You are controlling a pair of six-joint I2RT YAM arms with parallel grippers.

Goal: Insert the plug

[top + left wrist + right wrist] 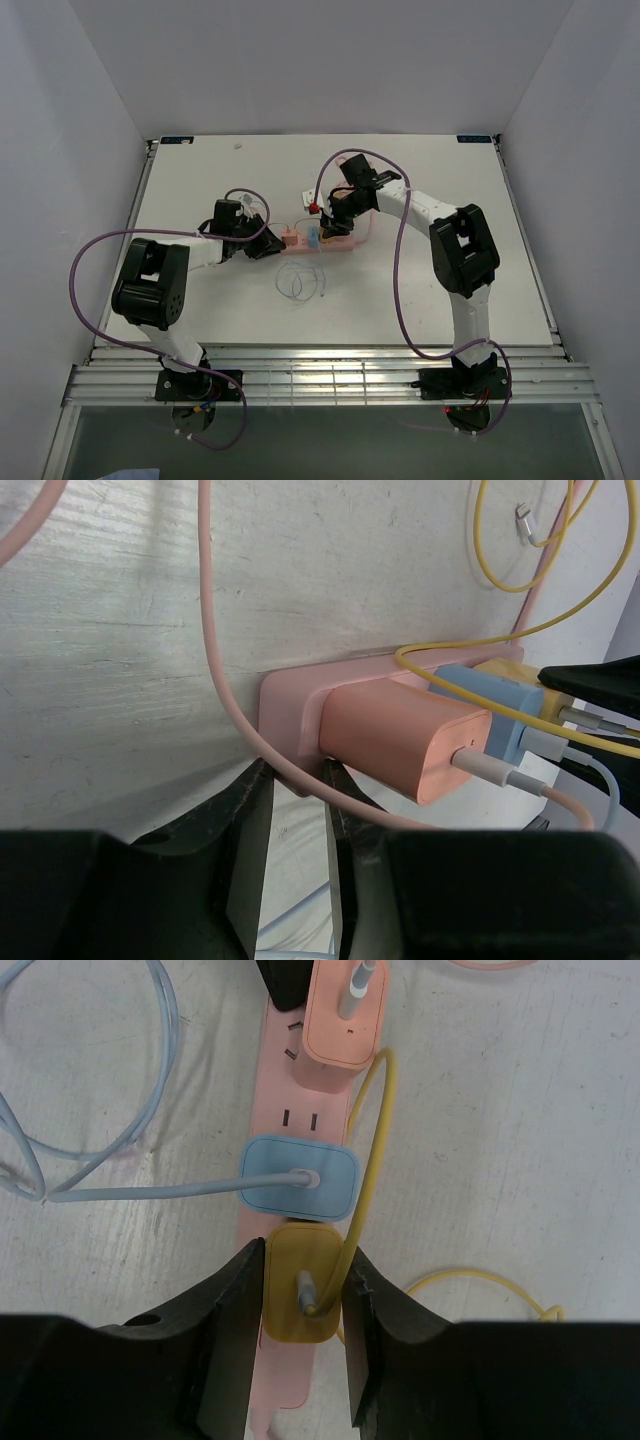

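Observation:
A pink power strip (345,243) lies mid-table. It holds a peach charger (345,1020), a blue plug (298,1178) and a yellow plug (285,1315) in a row. My right gripper (305,1260) is shut on the yellow plug from above, one finger on each side, with the yellow cable (370,1140) arcing freely over the plug's face. The plug sits on the strip (300,1110) near its end. My left gripper (298,790) is closing on the opposite end of the strip (285,705), beside the peach charger (400,735). A pink cable (215,630) runs across its fingers.
A pale blue cable loop (300,285) lies on the table in front of the strip. It also shows in the right wrist view (90,1110). Yellow cable coils (520,550) lie behind the strip. A small red piece (313,207) sits by the right gripper (335,225).

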